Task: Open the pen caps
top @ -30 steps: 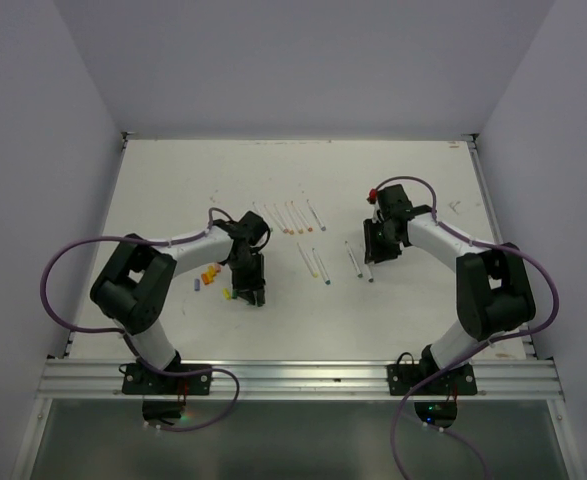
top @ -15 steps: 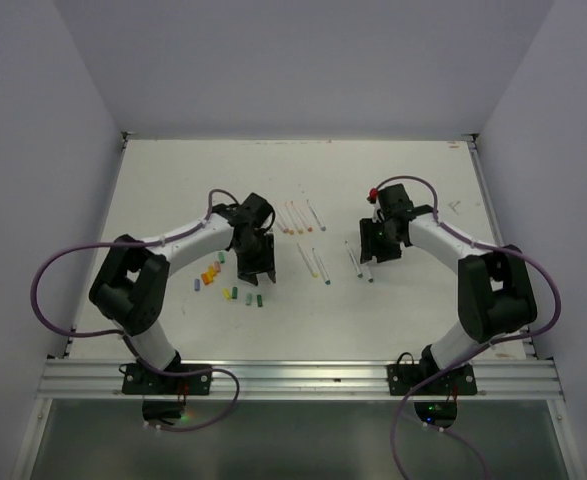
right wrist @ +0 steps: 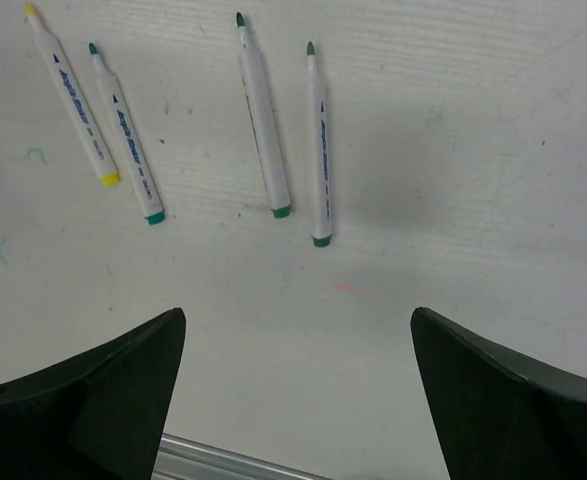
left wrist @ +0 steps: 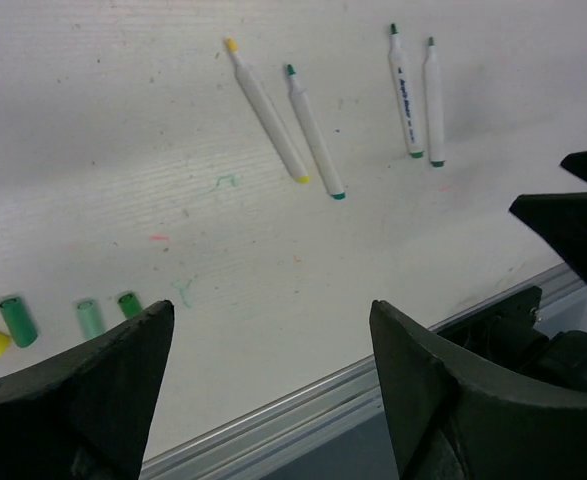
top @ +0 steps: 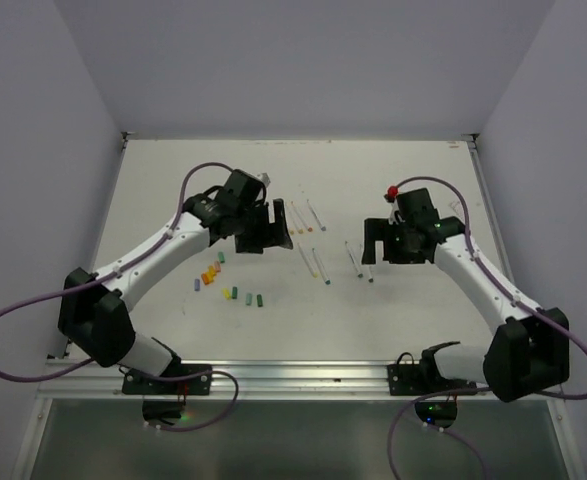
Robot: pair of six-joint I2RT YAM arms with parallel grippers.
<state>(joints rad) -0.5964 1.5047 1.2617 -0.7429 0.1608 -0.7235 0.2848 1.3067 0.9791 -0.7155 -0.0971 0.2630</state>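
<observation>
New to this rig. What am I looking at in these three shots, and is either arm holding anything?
This is a robot with a left arm and a right arm, both bolted at the near edge of a white table. The wide picture comes from a fixed camera above and behind them. The other two come from a camera on each wrist, looking past that arm's own two fingers. On the table lie thin white pens. Four of them show bare tips in the wrist views. A cluster of small coloured caps lies near the left arm. The left hand and the right hand are both open, hold nothing and hover above the table.
</observation>
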